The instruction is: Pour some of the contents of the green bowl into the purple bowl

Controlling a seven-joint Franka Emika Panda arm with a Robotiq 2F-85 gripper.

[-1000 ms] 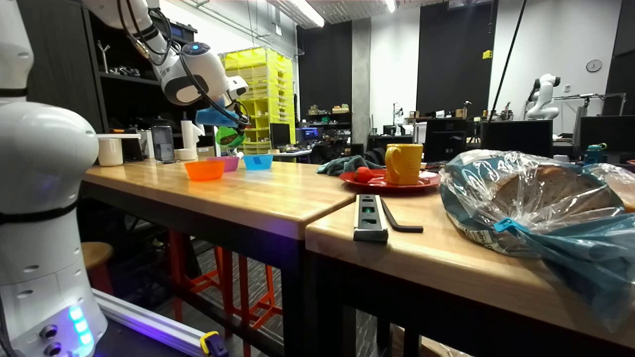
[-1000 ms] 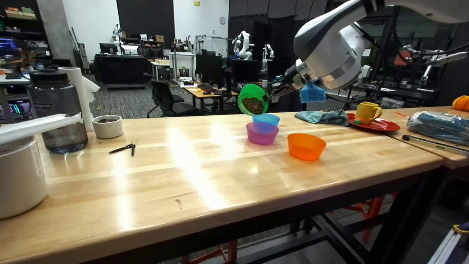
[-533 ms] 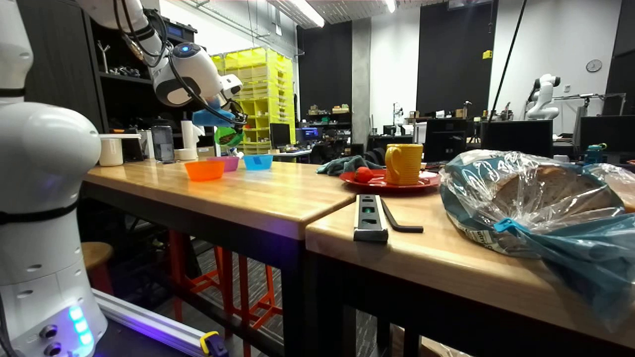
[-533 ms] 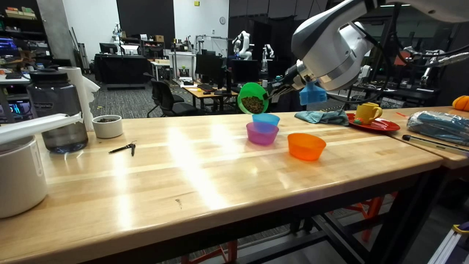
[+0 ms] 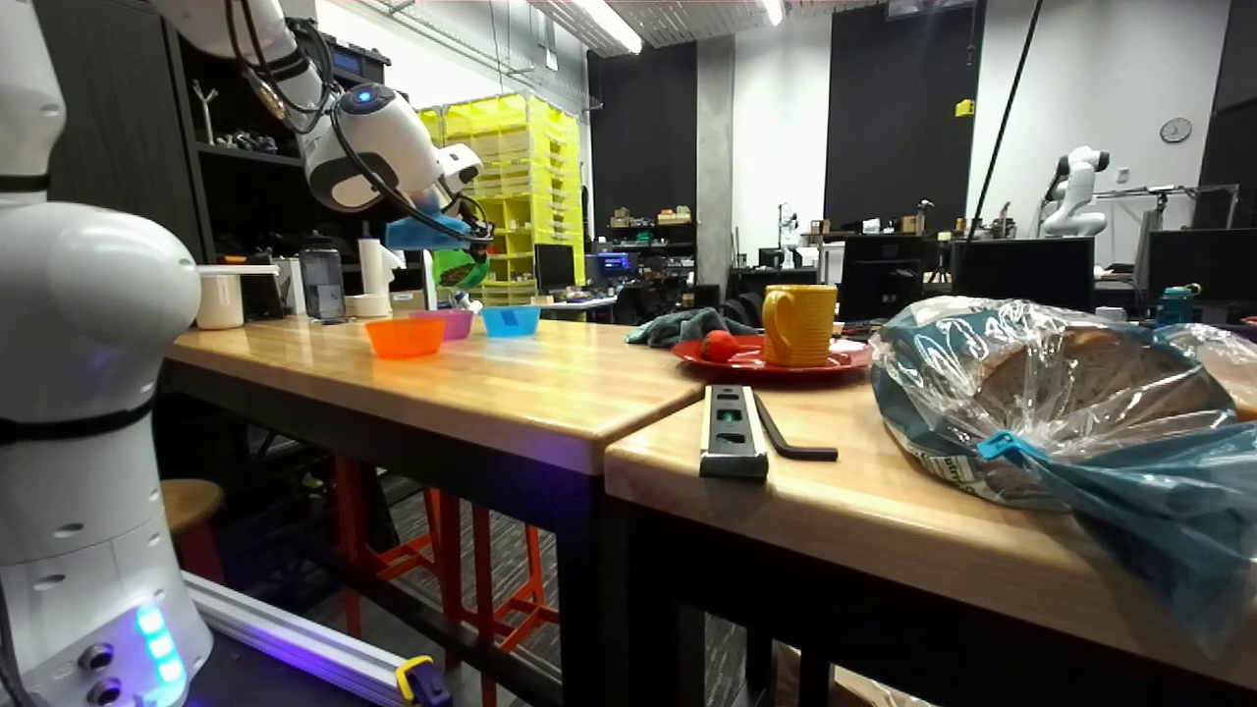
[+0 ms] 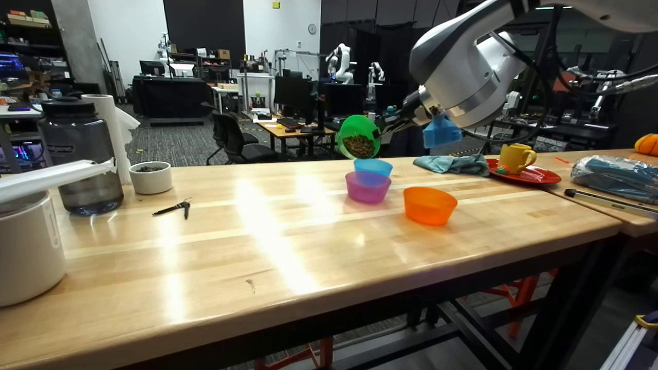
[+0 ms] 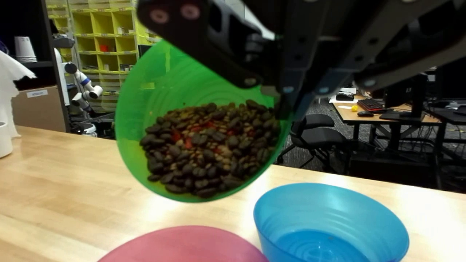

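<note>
My gripper (image 7: 293,109) is shut on the side wall of the green bowl (image 7: 153,83), with one finger inside and one outside. The bowl is tilted, its opening facing the wrist camera, and holds dark beans with smaller tan and red bits banked towards its lower rim. In an exterior view the green bowl (image 6: 354,125) hangs above the table, above and slightly behind the purple bowl (image 6: 368,189). The purple bowl (image 7: 189,245) looks pink and is cut off at the bottom of the wrist view; its inside is not visible. The bowls are apart.
A blue bowl (image 7: 327,218) stands right behind the purple bowl. An orange bowl (image 6: 430,206) stands nearby. A cloth (image 6: 452,164) and a red plate (image 6: 534,174) with a yellow mug (image 6: 515,157) lie further off. A white cup (image 6: 151,180) and a bottle (image 6: 82,159) stand at the other end.
The arm has drawn back slightly. The green bowl has shifted a little in both exterior views and its tilt has changed slightly. It is still held with its contents; the other bowls have not moved.
</note>
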